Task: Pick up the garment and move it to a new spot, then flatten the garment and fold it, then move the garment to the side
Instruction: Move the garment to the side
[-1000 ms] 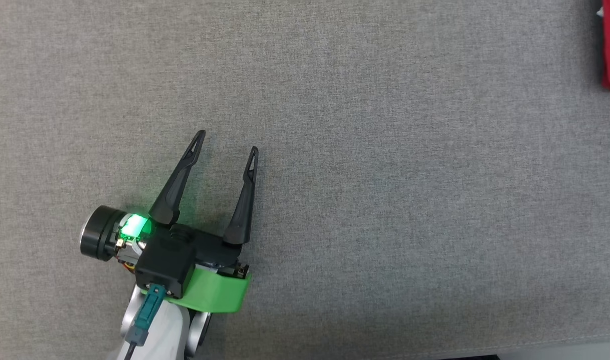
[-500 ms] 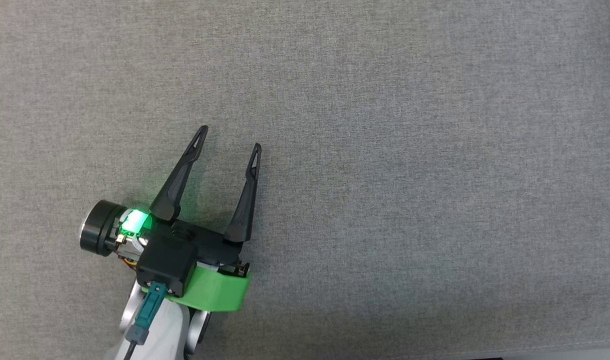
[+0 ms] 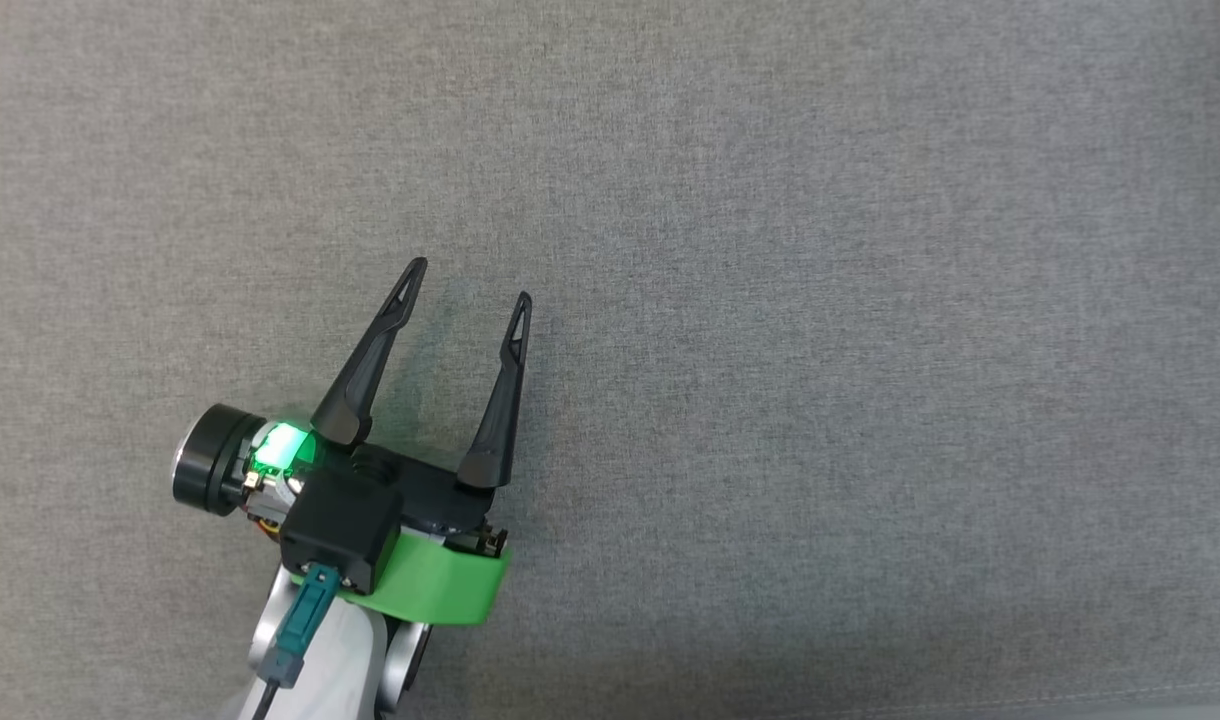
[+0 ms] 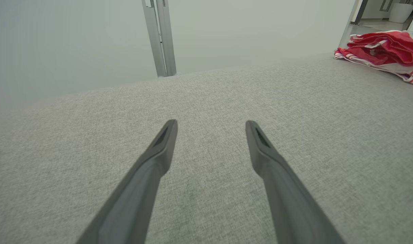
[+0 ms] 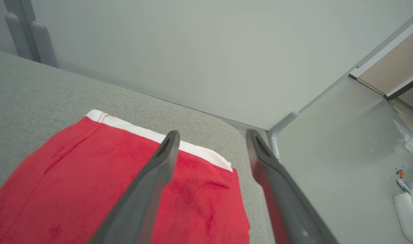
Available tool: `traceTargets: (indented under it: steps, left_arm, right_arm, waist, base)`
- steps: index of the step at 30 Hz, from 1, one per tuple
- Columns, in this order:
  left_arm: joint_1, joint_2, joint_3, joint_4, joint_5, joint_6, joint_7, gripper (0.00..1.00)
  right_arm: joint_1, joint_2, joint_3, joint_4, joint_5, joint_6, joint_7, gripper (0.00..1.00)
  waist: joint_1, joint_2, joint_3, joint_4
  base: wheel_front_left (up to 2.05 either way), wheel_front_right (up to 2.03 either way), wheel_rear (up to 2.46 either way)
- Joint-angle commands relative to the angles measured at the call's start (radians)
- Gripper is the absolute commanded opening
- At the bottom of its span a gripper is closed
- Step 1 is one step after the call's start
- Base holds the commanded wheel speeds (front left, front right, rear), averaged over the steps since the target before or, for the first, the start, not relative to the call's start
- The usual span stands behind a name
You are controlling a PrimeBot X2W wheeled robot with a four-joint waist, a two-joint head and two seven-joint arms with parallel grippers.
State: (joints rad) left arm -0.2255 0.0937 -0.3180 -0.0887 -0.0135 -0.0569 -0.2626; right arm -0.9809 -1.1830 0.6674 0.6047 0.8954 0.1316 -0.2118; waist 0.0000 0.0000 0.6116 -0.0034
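Observation:
The garment [image 5: 101, 183] is red with a white band and lies flat on the grey padded surface [image 5: 30, 98], near its rounded corner. My right gripper [image 5: 212, 133] hovers over the garment's far right corner, open, with nothing between the fingers. In the left wrist view the garment [image 4: 386, 47] shows as a red and white striped heap at the far upper right. My left gripper [image 3: 470, 282] rests open and empty low over the bare grey surface [image 3: 820, 350], far from the garment. Its fingers [image 4: 159, 152] point across the surface toward a wall.
The surface's rounded corner [image 5: 240, 135] and edge drop off just right of the garment, with pale floor [image 5: 345, 152] and white scraps [image 5: 409, 145] beyond. A metal post [image 4: 159, 37] stands behind the far edge in the left wrist view.
A red strip of the garment at the head view's upper right edge one second ago has left that picture. The left gripper stays open, nearly in place.

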Motion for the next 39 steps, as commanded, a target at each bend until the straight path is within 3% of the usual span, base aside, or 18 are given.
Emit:
traceTargets:
  steps: [1, 7, 15, 21, 33, 39]
  left_arm:
    - [0.011, 0.0, 0.006, 0.004, -0.008, 0.006, -0.003, 1.0]
    - [0.055, -0.012, 0.024, 0.021, -0.029, 0.021, -0.003, 1.0]
    - [0.156, -0.035, 0.097, 0.089, -0.107, 0.061, -0.002, 1.0]
    - [0.234, -0.042, 0.166, 0.119, -0.171, 0.098, -0.003, 1.0]
    - [0.338, -0.042, 0.227, 0.061, -0.213, 0.114, -0.002, 1.0]
    - [0.404, -0.042, 0.215, 0.084, -0.187, 0.087, -0.002, 1.0]
  right_arm:
    - [0.0, 0.053, -0.006, 0.006, -0.03, -0.002, -0.022, 1.0]
    - [0.073, 0.29, -0.104, -0.027, -0.127, -0.002, -0.054, 1.0]
    - [0.361, 0.609, -0.286, -0.174, -0.296, -0.002, -0.054, 1.0]
    - [0.588, 0.791, -0.415, -0.288, -0.457, -0.002, -0.054, 1.0]
    - [0.895, 1.019, -0.55, -0.497, -0.665, -0.002, -0.054, 1.0]
    - [0.999, 1.066, -0.547, -0.529, -0.703, -0.002, -0.054, 1.0]
  waist:
    - [0.0, 0.0, -0.039, -0.008]
    - [0.0, 0.0, -0.14, -0.018]
    - [0.0, 0.0, -0.338, -0.017]
    - [0.0, 0.0, -0.452, -0.006]
    - [0.0, 0.0, -0.558, 0.003]
    - [0.0, 0.0, -0.613, -0.004]
  base:
    - [0.0, 0.0, 0.0]
    - [0.0, 0.0, 0.0]
    - [0.0, 0.0, 0.0]
    - [0.0, 0.0, 0.0]
    - [0.0, 0.0, 0.0]
    - [0.0, 0.0, 0.0]
